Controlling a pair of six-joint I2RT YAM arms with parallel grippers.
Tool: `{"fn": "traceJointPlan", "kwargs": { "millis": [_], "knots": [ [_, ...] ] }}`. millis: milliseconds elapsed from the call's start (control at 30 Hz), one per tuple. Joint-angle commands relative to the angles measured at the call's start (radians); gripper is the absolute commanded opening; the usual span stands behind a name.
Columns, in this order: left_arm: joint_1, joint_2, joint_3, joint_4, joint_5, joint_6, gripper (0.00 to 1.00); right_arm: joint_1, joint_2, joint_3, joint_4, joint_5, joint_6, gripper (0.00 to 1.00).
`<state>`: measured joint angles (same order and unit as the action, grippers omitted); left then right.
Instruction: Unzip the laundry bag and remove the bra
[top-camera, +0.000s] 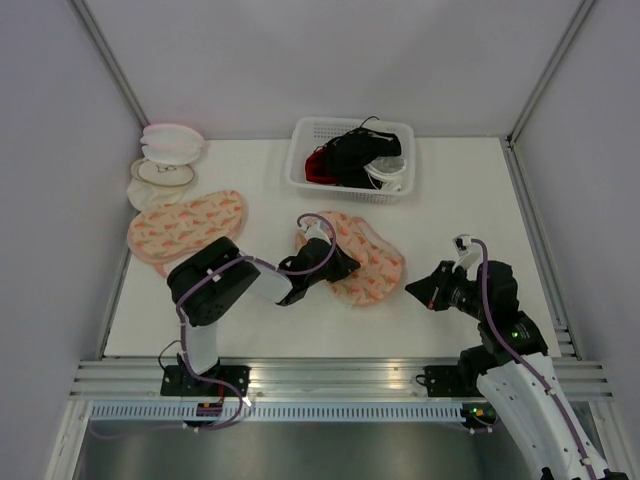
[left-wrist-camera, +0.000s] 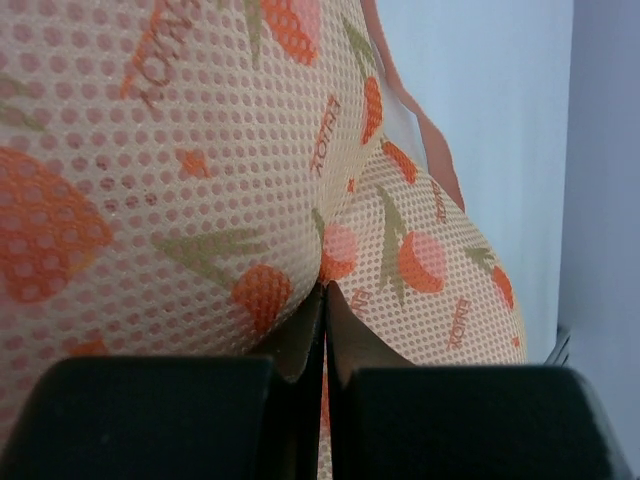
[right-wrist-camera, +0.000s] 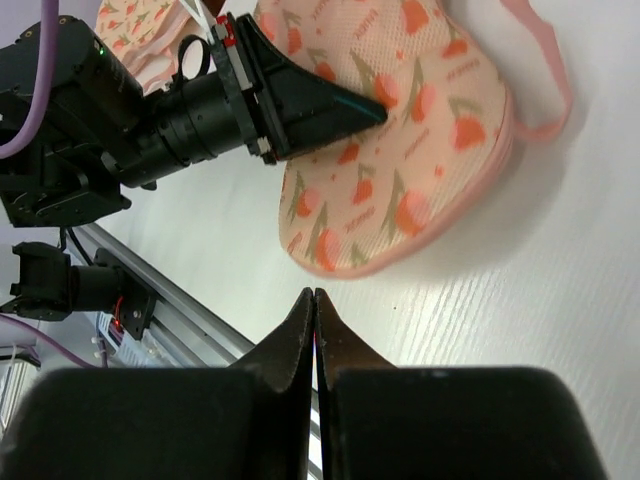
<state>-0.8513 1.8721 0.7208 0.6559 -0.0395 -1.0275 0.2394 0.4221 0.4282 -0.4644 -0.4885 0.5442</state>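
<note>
The peach-pink laundry bag (top-camera: 370, 262) with carrot print lies zipped shut at the table's middle. It fills the left wrist view (left-wrist-camera: 200, 150) and shows in the right wrist view (right-wrist-camera: 400, 190), its pink strap loop (right-wrist-camera: 545, 70) lying behind it. My left gripper (top-camera: 350, 265) is shut, its tips (left-wrist-camera: 325, 292) pressed against the bag's top; this also shows in the right wrist view (right-wrist-camera: 378, 112). I cannot tell if it pinches any fabric. My right gripper (top-camera: 410, 290) is shut and empty (right-wrist-camera: 315, 295), just off the bag's right edge. The bra is hidden.
A second bag of the same print (top-camera: 185, 228) lies at the left. A few folded pink, beige and white bras (top-camera: 170, 145) sit behind it. A white basket (top-camera: 300, 170) with black, red and white garments stands at the back. The metal rail (top-camera: 330, 375) runs along the front edge.
</note>
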Motion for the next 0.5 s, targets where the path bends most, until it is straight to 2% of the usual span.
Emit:
{"fn": "traceJointPlan", "kwargs": {
  "millis": [0, 67, 167, 233, 267, 300, 333, 367, 400, 433, 467],
  "knots": [
    [0.049, 0.094, 0.051, 0.138, -0.09, -0.118, 0.02, 0.001, 0.006, 0.049, -0.008, 0.045, 0.005, 0.03],
    [0.063, 0.137, 0.08, 0.168, -0.047, -0.118, 0.02, 0.003, 0.012, 0.047, -0.005, 0.059, 0.003, 0.09],
    [0.087, 0.139, 0.097, 0.231, 0.01, -0.099, 0.02, 0.001, 0.03, 0.044, -0.007, 0.062, -0.004, 0.09],
    [0.098, 0.105, 0.094, 0.218, 0.035, -0.082, 0.02, 0.001, 0.037, 0.027, 0.018, 0.057, 0.003, 0.17],
    [0.101, 0.09, 0.079, 0.218, 0.035, -0.066, 0.02, 0.001, 0.037, 0.014, 0.033, 0.053, 0.017, 0.24],
    [0.101, 0.052, 0.071, 0.218, 0.068, -0.057, 0.02, 0.001, 0.038, 0.008, 0.047, 0.05, 0.023, 0.41],
    [0.101, 0.032, 0.06, 0.218, 0.096, -0.049, 0.02, 0.001, 0.04, 0.003, 0.067, 0.05, 0.028, 0.53],
    [0.101, 0.006, 0.031, 0.22, 0.108, -0.042, 0.11, 0.001, 0.04, -0.002, 0.079, 0.05, 0.031, 0.96],
    [0.101, -0.04, 0.016, 0.226, 0.121, -0.037, 0.22, 0.003, 0.043, -0.008, 0.101, 0.048, 0.043, 0.98],
    [0.101, -0.069, -0.001, 0.225, 0.144, -0.036, 0.43, 0.001, 0.043, -0.011, 0.112, 0.045, 0.046, 0.98],
    [0.101, -0.094, -0.033, 0.223, 0.154, -0.034, 0.52, 0.001, 0.041, -0.019, 0.122, 0.044, 0.06, 0.98]
  ]
}}
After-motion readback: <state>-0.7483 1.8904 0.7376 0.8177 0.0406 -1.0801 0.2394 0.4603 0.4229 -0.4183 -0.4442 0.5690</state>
